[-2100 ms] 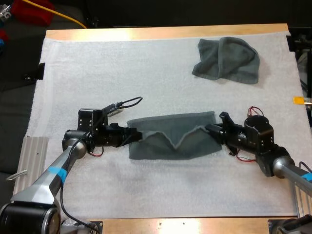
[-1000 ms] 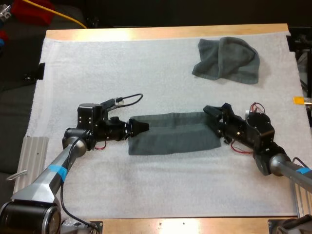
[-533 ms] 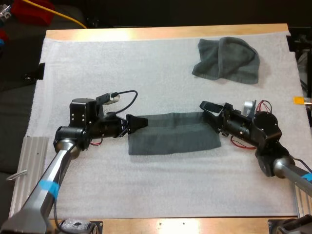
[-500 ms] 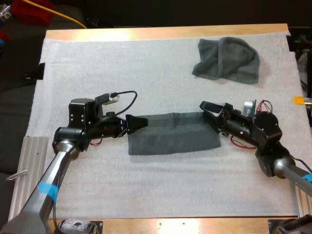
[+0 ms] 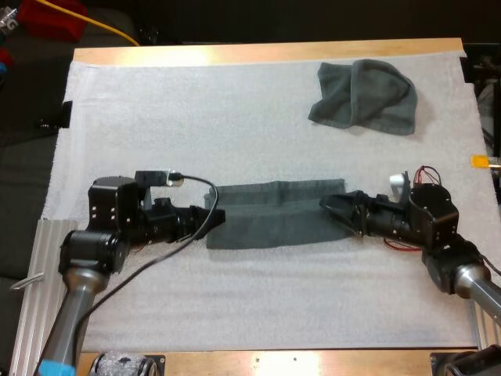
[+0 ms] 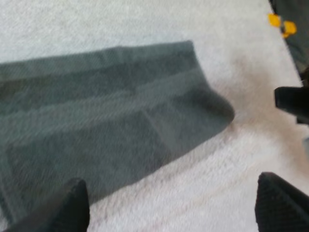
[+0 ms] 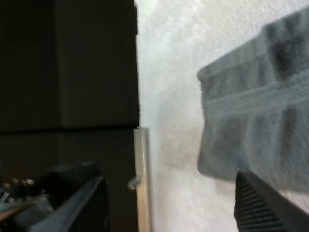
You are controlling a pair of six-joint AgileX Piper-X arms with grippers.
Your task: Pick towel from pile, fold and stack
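The folded towel [image 5: 275, 213] lies flat on the mat [image 5: 235, 125] about midway across the desk [image 5: 258, 53], nearer the front edge than the far one. It is a long narrow band whose long axis runs left to right in the high view, one short end pointing at each arm. A lengthwise fold line runs along it, and the far strip looks a little lighter than the near one.

The left tool [image 5: 213, 217] is raised high above the towel's left end. In the left wrist view the left tool [image 6: 170, 183] is spread wide, its two black fingers [image 6: 72, 205] well apart and gripping nothing. One finger is at the towel's near corner and the other stands over bare mat. From here the folded towel [image 6: 111, 111] stretches away to its rounded far end, and the other arm's tool shows as a dark shape just beyond that end.

The right tool [image 5: 333, 208] is at the towel's right end, its tip over the cloth's edge. In the right wrist view the right tool [image 7: 167, 181] is also spread wide and holds nothing. The folded towel [image 7: 251, 121] runs away from it toward a metal rail [image 7: 141, 179] at the mat's left side.

The crumpled towel [image 5: 364, 95] lies in a loose heap at the mat's far right, well apart from both tools and from the folded towel.
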